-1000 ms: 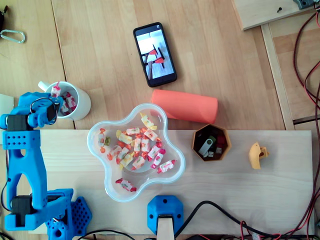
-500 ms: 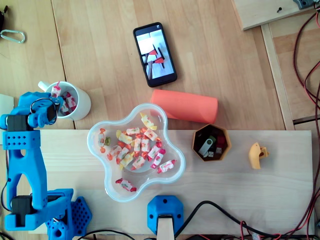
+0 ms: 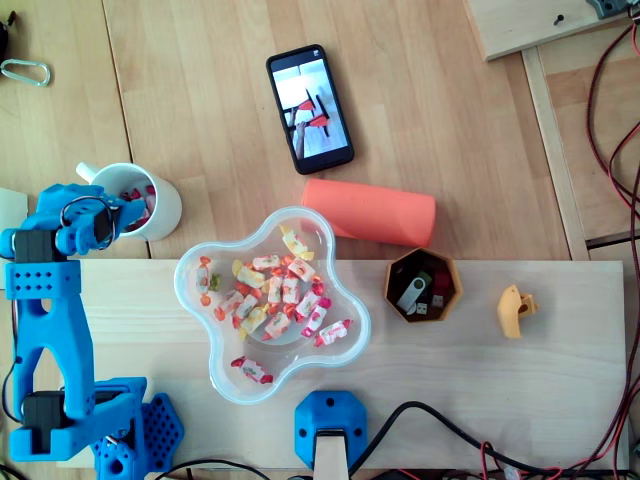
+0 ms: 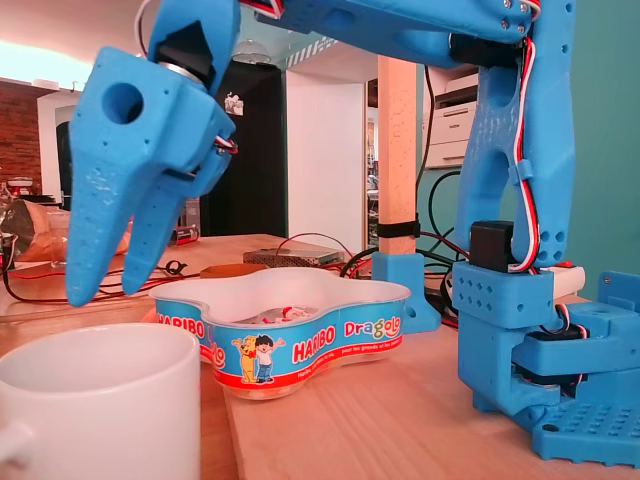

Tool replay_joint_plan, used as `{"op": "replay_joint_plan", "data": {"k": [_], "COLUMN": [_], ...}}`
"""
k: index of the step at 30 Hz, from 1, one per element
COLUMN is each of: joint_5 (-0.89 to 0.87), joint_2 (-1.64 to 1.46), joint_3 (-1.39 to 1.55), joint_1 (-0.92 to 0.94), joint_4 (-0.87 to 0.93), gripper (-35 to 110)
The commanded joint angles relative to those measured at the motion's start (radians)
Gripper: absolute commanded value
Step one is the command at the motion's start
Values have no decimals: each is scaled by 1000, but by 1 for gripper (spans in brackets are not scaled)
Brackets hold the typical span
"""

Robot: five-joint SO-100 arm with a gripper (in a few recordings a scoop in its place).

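fingers: the blue fingers [image 4: 92,240] point down, tips parted by a clear gap, nothing held between them
fingers position: directly above the white mug [image 4: 100,400], tips a little above its rim, not touching it; in the overhead view the fingers [image 3: 120,212] reach over the mug's [image 3: 165,205] left half
mug: stands upright on the surface [image 3: 480,380], at the back edge of the light board
mug contents: a few wrapped candies [image 3: 135,195] lie inside, red and white; cannot tell how many
arm: the blue arm [image 3: 45,300] comes up from its base in front of the mug, on the picture's left in the overhead view
candy bowl: clear wavy-rimmed bowl [image 3: 215,370] just right of the mug, apart from it, with many wrapped sweets [image 3: 275,295] in it; printed band on its side in the fixed view [image 4: 290,340]
orange roll: orange roll [image 3: 368,212] lies on its side, right of the mug, beyond the bowl
phone: phone [image 3: 310,108] lies flat, behind and right of the mug, well apart
hex cup: brown six-sided cup [image 3: 445,270] far right of the mug, holds USB sticks [image 3: 412,292]
yellow piece: small yellow piece [image 3: 515,310], farthest right of the mug
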State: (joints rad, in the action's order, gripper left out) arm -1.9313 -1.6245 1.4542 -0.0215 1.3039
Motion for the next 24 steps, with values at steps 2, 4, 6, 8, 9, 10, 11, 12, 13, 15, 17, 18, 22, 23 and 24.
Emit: {"op": "replay_joint_plan", "data": {"k": [2,4,6,8,9,10,11,12,13,15,17,18,22,23,24], "joint_5": [-5,-5,-6,-6,-6,-6,3,-2,-5,14,21,35,206,270,344], "joint_2": [-35,-67,-129,-213,-255,-291,-325,-360,-399,-466,-546,-586,-741,-781,-821], "joint_3": [-38,-48,-46,-46,-37,-28,-15,6,34,103,192,241,440,485,531], "joint_1": [-31,-64,-120,-179,-215,-247,-273,-299,-322,-347,-348,-348,-305,-270,-233], "joint_4": [21,21,21,21,21,23,28,38,49,67,74,63,5,-38,-95], "gripper": [28,28,29,29,29,29,29,29,29,29,29,29,29,29,29]}}
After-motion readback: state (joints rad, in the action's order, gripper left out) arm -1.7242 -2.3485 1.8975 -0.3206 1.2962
